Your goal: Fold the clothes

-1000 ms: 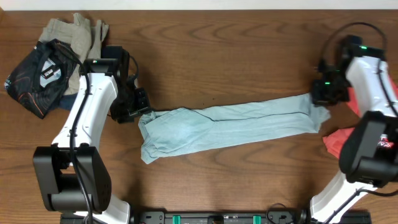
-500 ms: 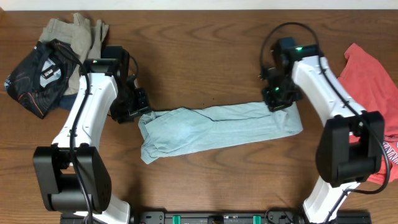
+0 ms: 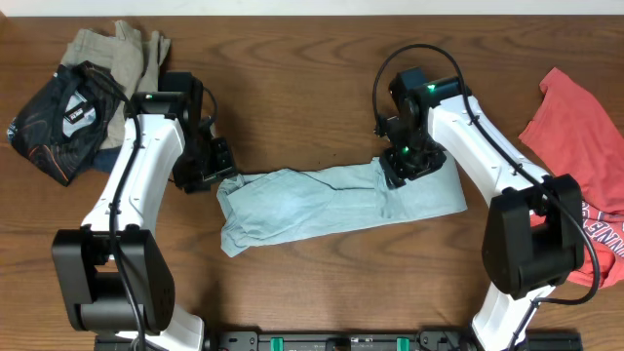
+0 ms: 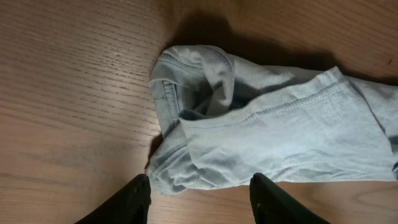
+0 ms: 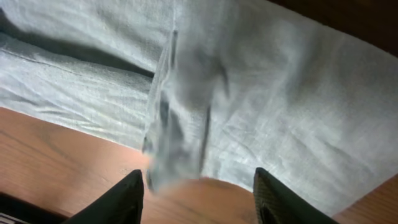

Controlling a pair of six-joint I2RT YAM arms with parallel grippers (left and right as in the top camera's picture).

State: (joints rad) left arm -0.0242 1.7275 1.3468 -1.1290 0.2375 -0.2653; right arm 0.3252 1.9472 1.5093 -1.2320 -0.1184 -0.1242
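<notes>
The pale blue-grey T-shirt (image 3: 312, 200) lies as a long narrow band with its right end doubled over towards its middle, so this garment looks about half folded. The red T-shirt (image 3: 575, 127) well to its right and the heap of garments (image 3: 88, 88) beyond its left end are not yet folded. The right gripper (image 5: 199, 186) hangs over the doubled edge, jaws apart and gripping nothing. The left gripper (image 4: 200, 190) stands at the shirt's left end, jaws moderately apart, the bunched end just ahead of its fingertips and apparently unpinched.
</notes>
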